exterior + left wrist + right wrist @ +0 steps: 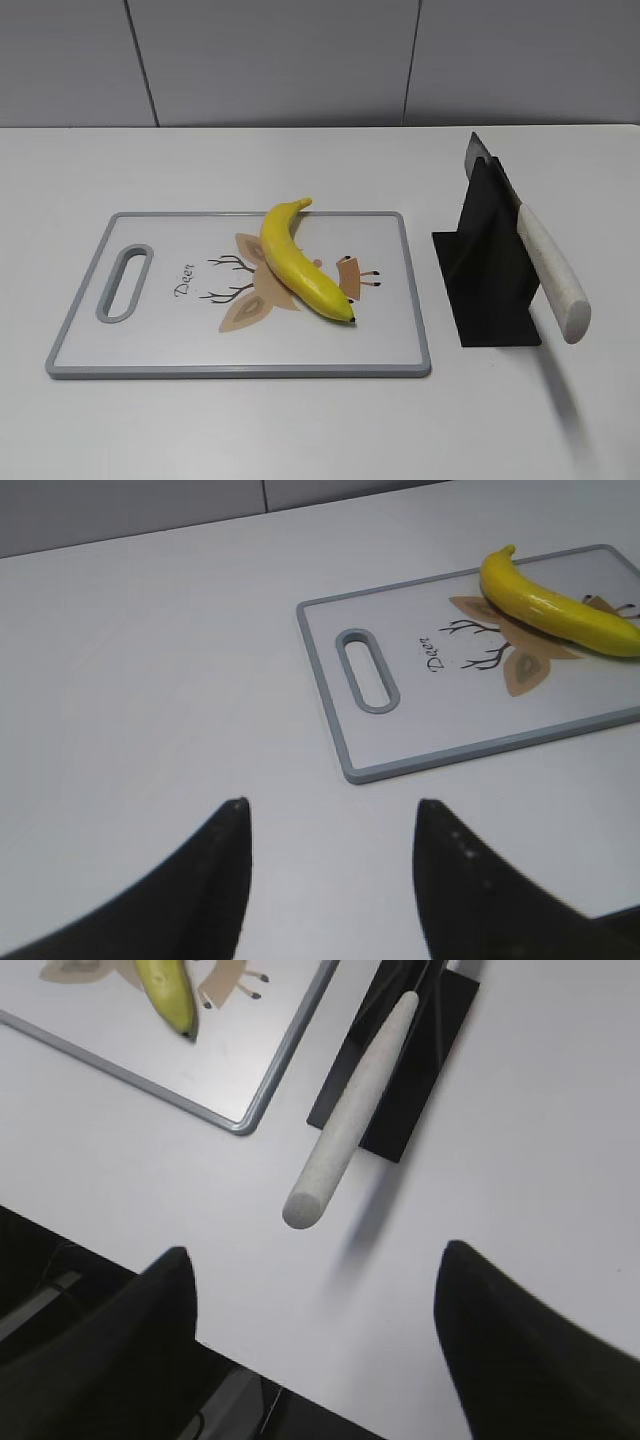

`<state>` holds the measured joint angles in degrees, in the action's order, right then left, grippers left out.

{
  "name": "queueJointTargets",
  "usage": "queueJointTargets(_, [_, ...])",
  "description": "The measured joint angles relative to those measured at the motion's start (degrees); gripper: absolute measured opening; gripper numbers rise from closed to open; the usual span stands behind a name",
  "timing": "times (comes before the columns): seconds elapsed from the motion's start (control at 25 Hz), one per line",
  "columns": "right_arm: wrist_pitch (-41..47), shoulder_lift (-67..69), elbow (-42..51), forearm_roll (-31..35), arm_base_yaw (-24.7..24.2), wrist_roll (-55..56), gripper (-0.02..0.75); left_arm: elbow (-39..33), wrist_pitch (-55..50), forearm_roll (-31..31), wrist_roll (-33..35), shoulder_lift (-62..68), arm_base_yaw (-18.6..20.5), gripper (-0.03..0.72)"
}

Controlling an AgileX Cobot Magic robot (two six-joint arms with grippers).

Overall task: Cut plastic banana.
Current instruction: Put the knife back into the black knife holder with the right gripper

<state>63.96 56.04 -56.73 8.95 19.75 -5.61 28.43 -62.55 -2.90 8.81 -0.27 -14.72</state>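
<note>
Banana [296, 262]: whole, yellow, lying diagonally on the cutting board over the deer print; stem end toward the board's far edge, dark tip toward its near right part.
Cutting board [150, 345]: white with grey rim, flat on the worktop left of centre, handle slot [124, 283] on its left end.
Knife [553, 272]: sits in a black stand, pale handle sticking out toward the near right of the worktop, blade end up at the far side of the stand.
Stand [490, 275]: black, on the worktop just right of the board, not touching it.
Left gripper [330, 825]: spread wide, nothing between the fingers [225, 850], hovering over bare worktop off the board's left end, apart from the board.
Right gripper [315, 1280]: spread wide, nothing held, over the near right part of the worktop, short of the knife handle's end [305, 1207], no contact.
Worktop [300, 430]: white, grey panelled wall behind its far edge.
</note>
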Motion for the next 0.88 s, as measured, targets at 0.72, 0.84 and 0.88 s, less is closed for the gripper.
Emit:
queueJointTargets(0.72, [-2.54,-31.75,26.69,0.0,0.0,-5.05,0.573,0.0,0.0,-0.11,0.0,0.0,0.0,0.509])
queueJointTargets(0.84, [-3.6,-36.62,27.35,0.06,0.0,-5.18,0.573,0.0,0.0,-0.11,0.0,0.0,0.0,0.509])
queueJointTargets(0.88, [-3.66,-38.19,27.42,0.06,0.0,-5.18,0.573,0.0,0.0,-0.11,0.0,0.0,0.0,0.509])
